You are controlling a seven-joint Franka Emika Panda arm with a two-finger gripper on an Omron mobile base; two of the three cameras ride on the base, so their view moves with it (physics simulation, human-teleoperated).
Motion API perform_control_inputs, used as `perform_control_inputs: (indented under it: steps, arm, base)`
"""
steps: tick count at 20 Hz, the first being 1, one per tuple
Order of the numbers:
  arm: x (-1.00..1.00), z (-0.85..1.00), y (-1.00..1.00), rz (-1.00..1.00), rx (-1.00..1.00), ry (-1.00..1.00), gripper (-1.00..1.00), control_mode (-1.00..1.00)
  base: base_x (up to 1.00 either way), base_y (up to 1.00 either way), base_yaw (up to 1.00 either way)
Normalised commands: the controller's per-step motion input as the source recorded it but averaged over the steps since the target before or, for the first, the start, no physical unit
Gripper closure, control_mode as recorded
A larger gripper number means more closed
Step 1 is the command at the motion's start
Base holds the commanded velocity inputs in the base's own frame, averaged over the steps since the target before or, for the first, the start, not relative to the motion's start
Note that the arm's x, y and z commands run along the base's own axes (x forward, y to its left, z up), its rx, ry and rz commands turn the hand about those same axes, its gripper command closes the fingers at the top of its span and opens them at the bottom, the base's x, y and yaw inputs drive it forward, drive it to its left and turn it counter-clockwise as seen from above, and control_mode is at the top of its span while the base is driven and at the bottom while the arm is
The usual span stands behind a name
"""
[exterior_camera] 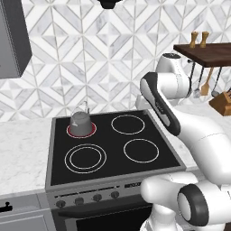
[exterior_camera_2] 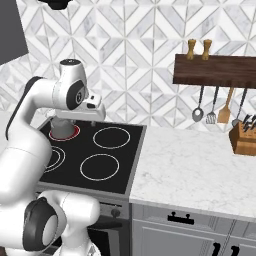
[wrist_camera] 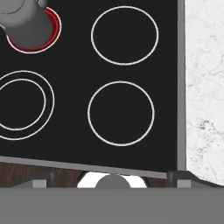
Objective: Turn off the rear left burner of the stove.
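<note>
The stove (exterior_camera: 58, 149) lies below me, a flat sheet of black glass in a grey steel frame. Its long side runs left to right along the tiled wall, and its front panel faces my base. That panel carries a row of small dark round knobs (exterior_camera: 88, 198).

The rear left burner (exterior_camera: 92, 131) sits at the far left corner of the glass, close to the wall. It is a round zone with no long axis, and it is edged in glowing red. A grey metal kettle (exterior_camera: 80, 122) stands upright on it and covers most of the ring, so the red shows as a crescent around the kettle's base. In my hand view this zone (wrist_camera: 54, 30) is at the top left.

The other three zones are thin white circles on the smooth glass. The front left zone (exterior_camera: 85, 158) is the largest and has a double ring. The rear right zone (exterior_camera: 128, 124) and the front right zone (exterior_camera: 141, 150) have single rings.

A pale marble counter (exterior_camera_2: 200, 170) with faint veins lies to the right of the stove. On it, a wooden knife block (exterior_camera_2: 243, 140) stands under a dark wood shelf (exterior_camera_2: 215, 70).

My hand hangs high above the front right of the cooktop and looks straight down. I cannot tell whether my fingers are spread or pressed together.
</note>
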Motion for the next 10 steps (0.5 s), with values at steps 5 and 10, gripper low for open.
perform_control_inputs:
  steps: [5, 10]
  arm:
    - [-0.23, -0.09, 0.44, 0.0, -0.02, 0.0, -1.0, -1.0]
    - [-0.5, -0.4, 1.0, 0.12, -0.13, 0.0, -1.0, -1.0]
  base:
    - [0.0, 0.0, 0.0]
    - [0.0, 0.0, 0.0]
